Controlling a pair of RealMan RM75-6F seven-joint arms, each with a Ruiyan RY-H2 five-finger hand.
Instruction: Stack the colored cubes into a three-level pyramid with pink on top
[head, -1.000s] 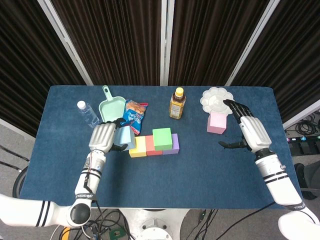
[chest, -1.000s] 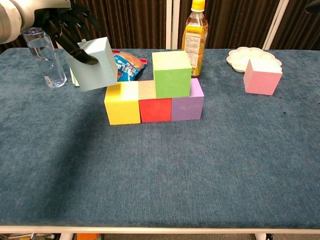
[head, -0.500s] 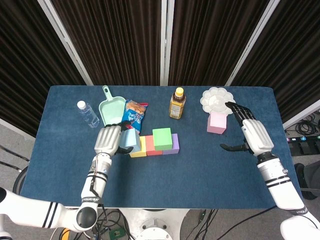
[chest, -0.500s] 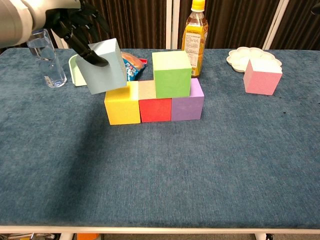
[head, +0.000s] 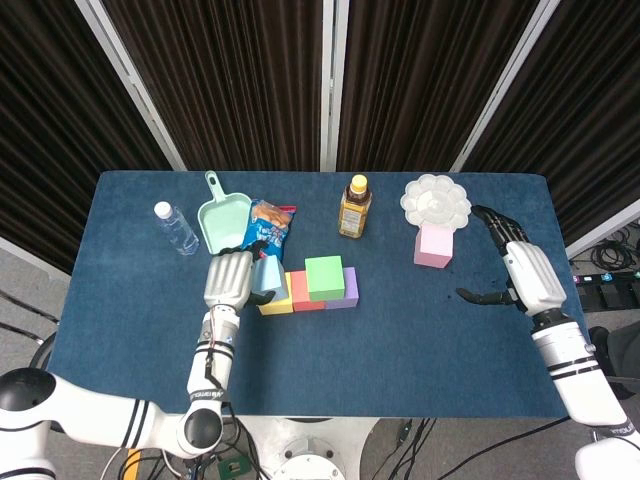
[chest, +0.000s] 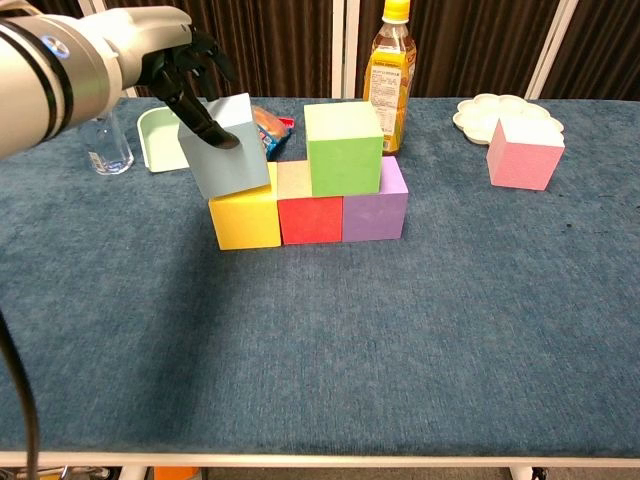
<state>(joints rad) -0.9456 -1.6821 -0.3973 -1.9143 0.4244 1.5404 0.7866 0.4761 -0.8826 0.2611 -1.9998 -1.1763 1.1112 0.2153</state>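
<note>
A yellow cube (chest: 245, 220), a red cube (chest: 309, 218) and a purple cube (chest: 375, 212) stand in a row on the blue table (chest: 320, 340). A green cube (chest: 343, 147) sits on top, over the red and purple ones. My left hand (chest: 185, 70) holds a light blue cube (chest: 226, 146), tilted, just over the yellow cube (head: 275, 297). The pink cube (chest: 524, 152) stands apart at the right, by the white palette (chest: 493, 108). My right hand (head: 525, 275) hovers open to the right of the pink cube (head: 433, 245).
A water bottle (head: 175, 227), a mint scoop (head: 222, 213) and a snack bag (head: 270, 225) lie behind the left hand (head: 229, 279). An amber drink bottle (chest: 390, 72) stands just behind the green cube.
My left hand has carried the light blue cube rightwards and down until it is over the yellow cube. My right hand has drifted right, further from the pink cube.
</note>
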